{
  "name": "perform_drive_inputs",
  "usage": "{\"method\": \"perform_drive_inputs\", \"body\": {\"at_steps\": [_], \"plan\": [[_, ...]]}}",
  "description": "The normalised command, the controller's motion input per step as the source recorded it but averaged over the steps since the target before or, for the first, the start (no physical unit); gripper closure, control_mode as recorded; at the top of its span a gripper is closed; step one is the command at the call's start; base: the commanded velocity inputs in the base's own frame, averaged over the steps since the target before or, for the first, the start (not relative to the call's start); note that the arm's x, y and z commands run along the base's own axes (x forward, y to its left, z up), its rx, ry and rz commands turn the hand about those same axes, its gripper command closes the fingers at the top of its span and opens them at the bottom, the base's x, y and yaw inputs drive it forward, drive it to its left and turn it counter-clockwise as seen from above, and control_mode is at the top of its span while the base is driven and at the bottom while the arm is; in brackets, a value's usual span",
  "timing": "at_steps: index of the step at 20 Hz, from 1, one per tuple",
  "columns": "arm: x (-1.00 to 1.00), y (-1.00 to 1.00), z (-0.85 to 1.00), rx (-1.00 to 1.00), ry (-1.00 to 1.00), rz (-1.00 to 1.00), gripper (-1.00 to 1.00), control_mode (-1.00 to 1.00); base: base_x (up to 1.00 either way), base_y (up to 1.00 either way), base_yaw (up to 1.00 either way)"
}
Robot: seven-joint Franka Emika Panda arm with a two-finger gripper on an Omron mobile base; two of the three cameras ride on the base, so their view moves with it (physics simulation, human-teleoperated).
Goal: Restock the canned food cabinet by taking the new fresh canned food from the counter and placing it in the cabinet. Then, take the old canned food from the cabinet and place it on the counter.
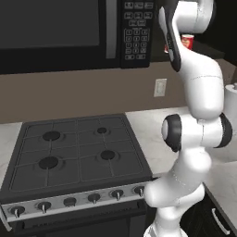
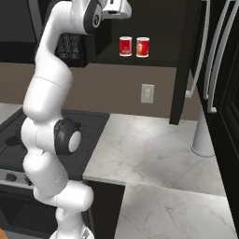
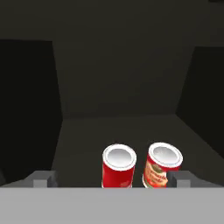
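Observation:
Two small red cans stand side by side on the shelf of the dark cabinet. The new plain red can with a pale top is on the left, also seen in the right base view. The old can with the cream-gold label stands right beside it, also seen from both bases. My gripper is open in front of the shelf, fingertips spread wide, holding nothing. In the right base view the gripper hangs above and to the left of the cans.
The marbled counter runs below the cabinet, with a white cylinder near the dark fridge. A black gas stovetop and the microwave with its keypad lie to the left. An outlet is on the wall.

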Motion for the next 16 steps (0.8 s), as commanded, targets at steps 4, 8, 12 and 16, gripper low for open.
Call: {"method": "perform_drive_inputs", "body": {"at_steps": [4,8,12,16], "plan": [[-1.0,-0.21,-0.72,0.01,-0.01,-0.13,-1.0,-1.0,0.0,0.0,0.0],[-0.74,-0.42,-0.73,0.07,-0.05,-0.11,-1.0,-1.0,0.0,0.0,0.0],[0.0,-0.62,0.0,0.08,-0.14,-0.14,-1.0,-1.0,0.0,0.0,0.0],[0.23,-0.58,0.01,0.15,-0.01,-0.03,-1.0,-1.0,0.0,0.0,0.0]]}}
